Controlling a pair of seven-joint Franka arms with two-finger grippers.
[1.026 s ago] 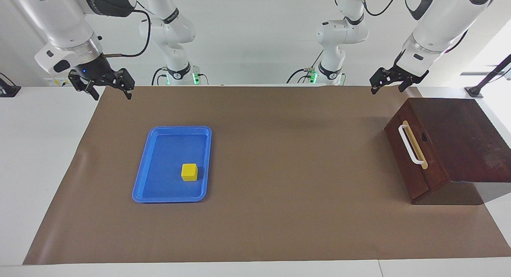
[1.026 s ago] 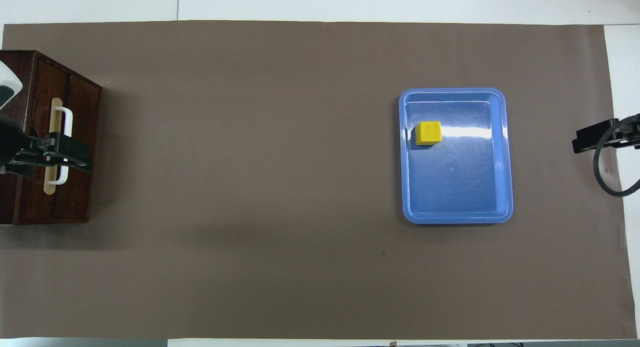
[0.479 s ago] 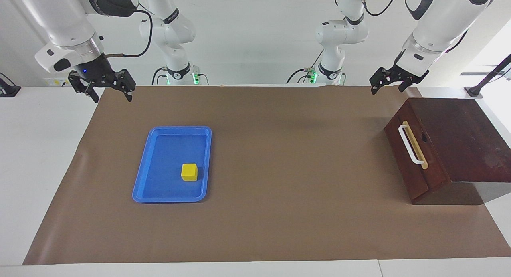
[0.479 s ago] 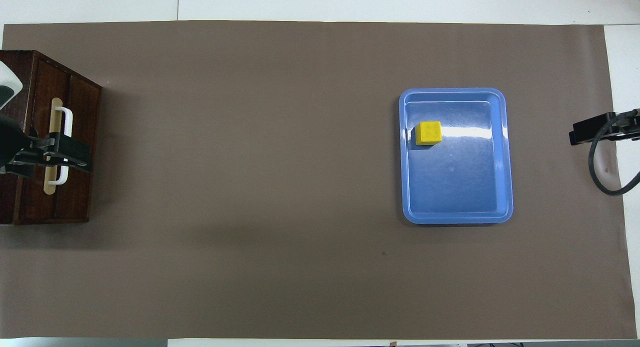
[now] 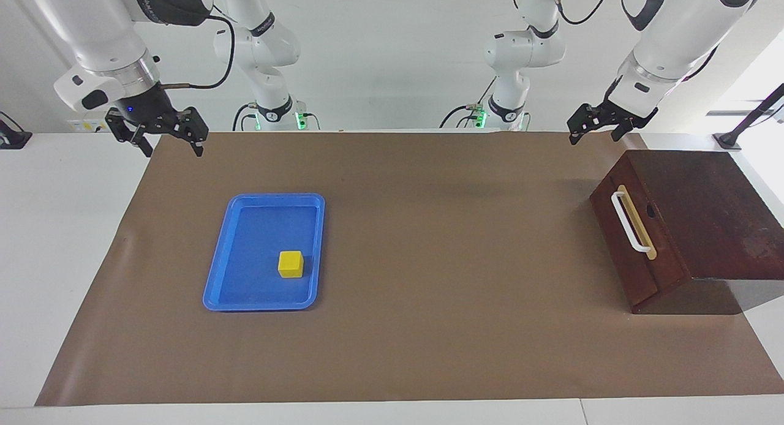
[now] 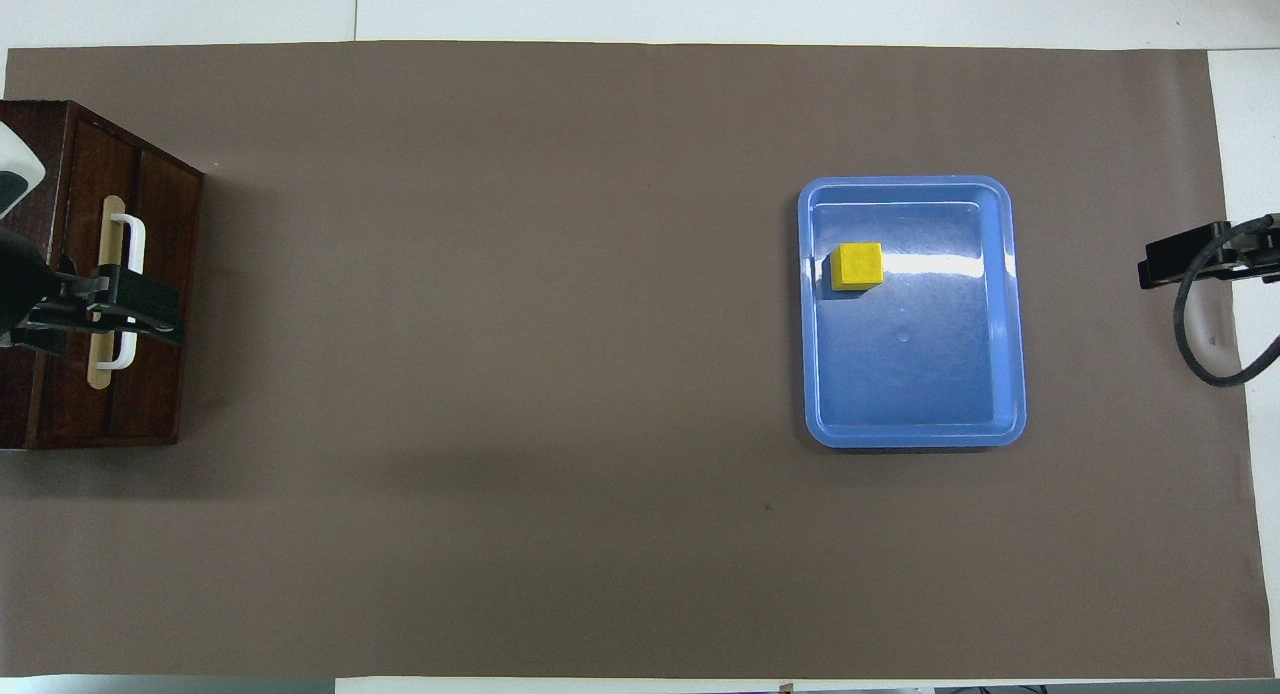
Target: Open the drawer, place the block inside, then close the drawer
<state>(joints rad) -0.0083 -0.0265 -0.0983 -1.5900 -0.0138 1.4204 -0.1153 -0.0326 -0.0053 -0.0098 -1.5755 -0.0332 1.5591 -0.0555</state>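
Observation:
The drawer (image 5: pixel 621 244) of the dark reddish-brown box is shut, its white bar handle (image 5: pixel 629 223) facing the middle of the table, at the left arm's end. The yellow block (image 5: pixel 291 264) lies in the blue tray (image 5: pixel 215 272) toward the right arm's end. My left gripper (image 5: pixel 593 137) hangs open and empty in the air by the box; in the overhead view the left gripper (image 6: pixel 165 314) covers the handle (image 6: pixel 135 232). My right gripper (image 5: pixel 173 148) hangs open and empty, raised over the mat's edge, apart from the tray. The block (image 6: pixel 859 265) also shows in the overhead view.
A brown mat (image 5: pixel 429 241) covers the table between the tray and the box. The white table edge (image 5: pixel 61 229) runs along the mat at the right arm's end. A black cable (image 6: pixel 1200 334) hangs from the right gripper (image 6: pixel 1160 264).
My right gripper has shifted slightly, staying at the same height. The left gripper, the block and the drawer have not moved.

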